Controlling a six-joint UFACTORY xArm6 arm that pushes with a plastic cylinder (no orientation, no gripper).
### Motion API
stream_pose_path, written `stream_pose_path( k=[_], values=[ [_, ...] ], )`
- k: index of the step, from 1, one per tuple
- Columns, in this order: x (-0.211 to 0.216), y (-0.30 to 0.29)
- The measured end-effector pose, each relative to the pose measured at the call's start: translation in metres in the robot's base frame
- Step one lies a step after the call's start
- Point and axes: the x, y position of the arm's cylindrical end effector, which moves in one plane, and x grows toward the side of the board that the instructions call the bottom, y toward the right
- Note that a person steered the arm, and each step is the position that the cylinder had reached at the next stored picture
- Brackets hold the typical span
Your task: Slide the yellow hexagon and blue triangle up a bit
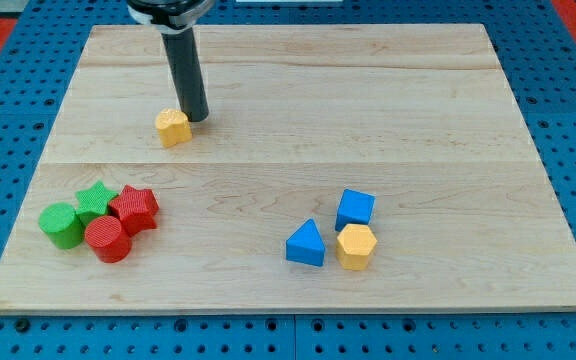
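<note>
Camera view: my tip (197, 117) touches a yellow block (173, 127), far from yellow hexagon (356, 246).

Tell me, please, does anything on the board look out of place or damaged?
Nothing looks damaged or spilled. One oddity: my tip sits beside a small yellow block near the view's top left, far from the yellow hexagon and blue triangle.
</note>
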Motion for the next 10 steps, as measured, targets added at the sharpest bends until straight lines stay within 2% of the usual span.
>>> stream_pose_path(
  k=[1, 2, 3, 4, 5, 6, 7, 8, 9, 10],
  values=[
    [0.027, 0.036],
    [0.035, 0.013],
    [-0.016, -0.032],
    [-0.013, -0.029],
    [0.013, 0.021],
    [0.070, 0.089],
    [0.110, 0.175],
    [0.129, 0.262],
    [0.175, 0.267],
    [0.186, 0.202]
  ],
)
